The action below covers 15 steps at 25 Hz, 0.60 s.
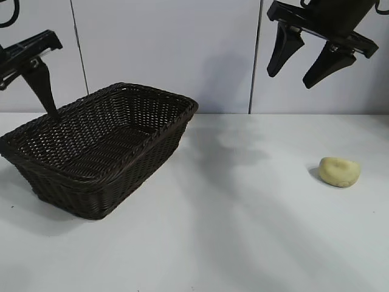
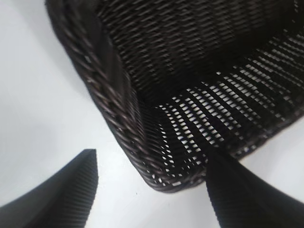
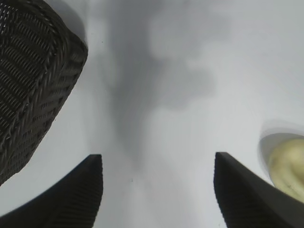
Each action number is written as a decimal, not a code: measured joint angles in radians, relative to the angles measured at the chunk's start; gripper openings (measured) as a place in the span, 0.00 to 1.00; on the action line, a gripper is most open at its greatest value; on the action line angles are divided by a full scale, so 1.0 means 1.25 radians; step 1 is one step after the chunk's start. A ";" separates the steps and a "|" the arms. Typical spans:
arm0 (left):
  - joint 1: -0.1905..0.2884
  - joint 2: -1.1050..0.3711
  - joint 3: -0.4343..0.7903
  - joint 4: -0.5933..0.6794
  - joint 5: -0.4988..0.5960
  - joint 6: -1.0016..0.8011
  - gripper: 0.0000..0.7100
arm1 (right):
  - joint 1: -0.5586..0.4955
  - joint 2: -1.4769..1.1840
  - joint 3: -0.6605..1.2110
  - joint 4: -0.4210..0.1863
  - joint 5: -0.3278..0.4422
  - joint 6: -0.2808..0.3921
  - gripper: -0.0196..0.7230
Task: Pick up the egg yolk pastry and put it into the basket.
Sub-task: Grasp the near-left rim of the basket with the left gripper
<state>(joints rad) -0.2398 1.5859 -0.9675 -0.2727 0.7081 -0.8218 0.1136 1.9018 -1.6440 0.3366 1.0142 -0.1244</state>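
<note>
1. Pale yellow egg yolk pastry lies on the white counter, well apart from the wicker basket.
2. Right end effector hangs above with fingers apart, holding nothing.
3. Left end effector, likewise spread, hovers at the basket's corner.
4. Risk: an off-centre closing could nudge the soft pastry aside or squash it.

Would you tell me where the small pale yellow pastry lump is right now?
The small pale yellow pastry lump lies on the white table at the exterior view's right, apart from the dark brown wicker basket.

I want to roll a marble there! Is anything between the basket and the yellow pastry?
Nothing: only bare white table lies between basket and egg yolk pastry, seen in the exterior view.
</note>
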 joint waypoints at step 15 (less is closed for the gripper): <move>0.000 0.042 0.001 0.035 -0.066 -0.052 0.67 | 0.000 0.000 0.000 -0.007 0.008 0.000 0.68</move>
<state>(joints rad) -0.2398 1.6386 -0.9664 -0.2290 0.6258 -0.8870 0.1136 1.9018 -1.6440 0.3280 1.0242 -0.1244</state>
